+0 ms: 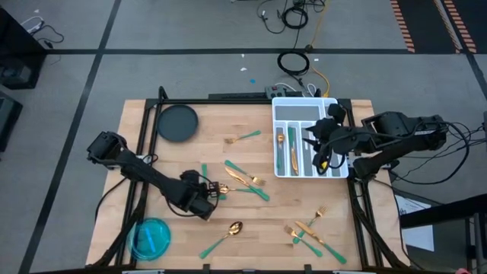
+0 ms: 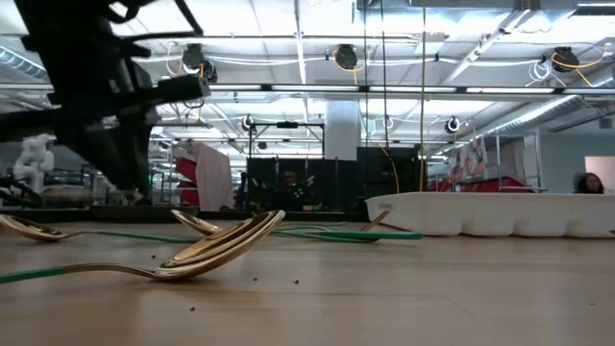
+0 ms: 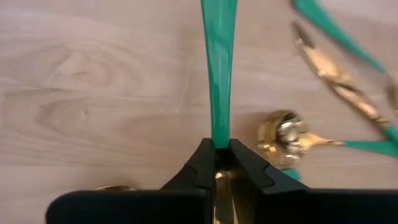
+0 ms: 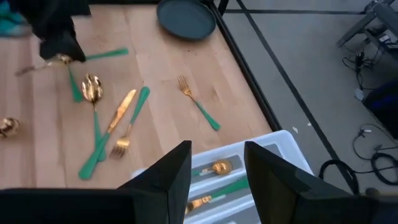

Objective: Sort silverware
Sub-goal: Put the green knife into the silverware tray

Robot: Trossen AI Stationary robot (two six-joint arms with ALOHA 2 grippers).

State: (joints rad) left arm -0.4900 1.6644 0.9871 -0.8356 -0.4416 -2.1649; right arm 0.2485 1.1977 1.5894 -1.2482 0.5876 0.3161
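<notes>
Centre-left of the high view, the left gripper (image 1: 210, 191) clamps a green-handled utensil (image 3: 219, 74) just above the table (image 1: 251, 243); next comes carrying it to the white tray (image 1: 283, 170), where the right gripper (image 4: 217, 168) waits, jaws parted.

Both arms are black, built of chunky rounded joint housings linked by slimmer straight segments. The left gripper (image 3: 221, 163) has two matte black fingers with angular, faceted tips rising from a broad flat black block. The right gripper (image 4: 216, 163) has wider, flat-faced black fingers with bevelled edges, and dark cables trail beside the right arm's base.
</notes>
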